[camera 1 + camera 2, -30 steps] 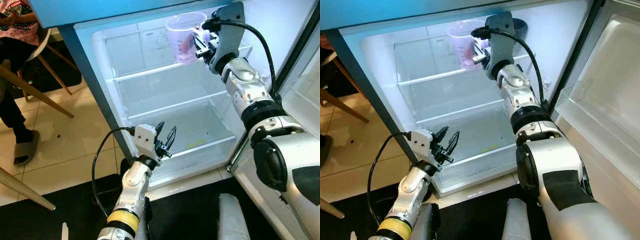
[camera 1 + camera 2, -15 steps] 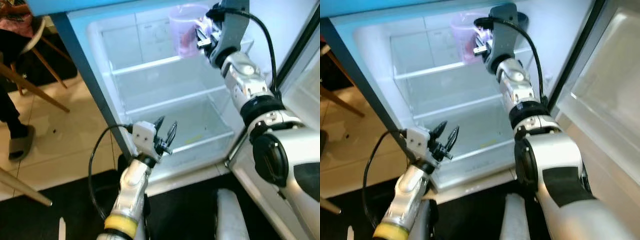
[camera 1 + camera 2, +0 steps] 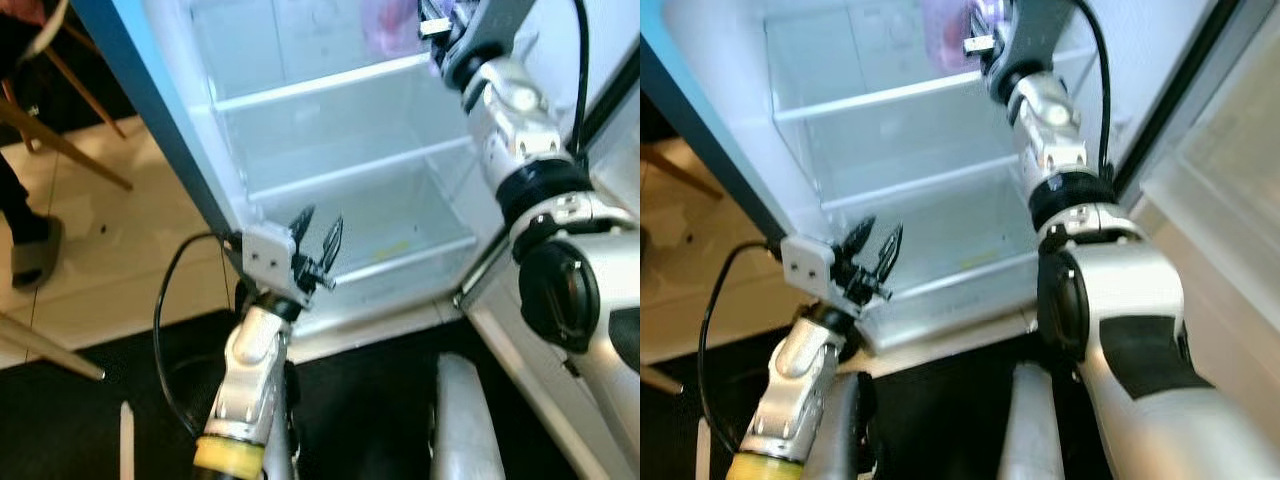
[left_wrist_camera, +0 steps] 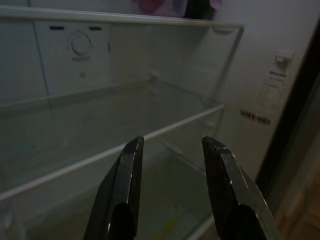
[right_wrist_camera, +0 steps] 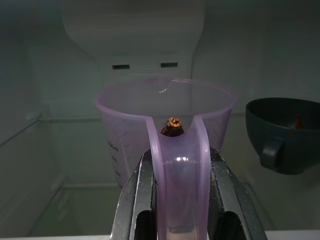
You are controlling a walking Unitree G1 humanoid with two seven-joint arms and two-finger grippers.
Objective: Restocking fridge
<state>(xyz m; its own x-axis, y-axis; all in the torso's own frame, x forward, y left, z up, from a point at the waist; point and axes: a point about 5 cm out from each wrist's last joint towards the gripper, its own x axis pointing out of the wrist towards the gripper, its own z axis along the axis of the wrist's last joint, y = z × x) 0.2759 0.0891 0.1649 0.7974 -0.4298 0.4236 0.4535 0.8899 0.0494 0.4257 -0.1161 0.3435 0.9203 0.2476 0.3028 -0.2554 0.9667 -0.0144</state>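
A translucent pink measuring cup [image 5: 165, 112] hangs just above the fridge's top shelf [image 3: 320, 84], with something with a brown stem [image 5: 172, 126] inside it. My right gripper [image 5: 179, 156] is shut on the cup's handle [image 5: 178, 200]; the same cup [image 3: 388, 24] is at the upper edge of the left eye view. A dark grey cup [image 5: 282, 132] stands beside it on the same shelf. Lower down, my left gripper [image 3: 315, 232] hovers open and empty before the lowest shelf, its fingers [image 4: 129, 170] pointing into the fridge.
The fridge door [image 3: 1225, 190] stands open on the right. The middle shelf [image 3: 350, 170] is bare; a small yellow scrap [image 3: 396, 245] lies on the lowest one. At the left are wooden chair legs [image 3: 60, 150] and a person's slippered foot [image 3: 28, 250] on the tiles.
The whole picture has slid upward, so the camera has moved. The right gripper still holds the pink cup at the top shelf. The left gripper stays open.
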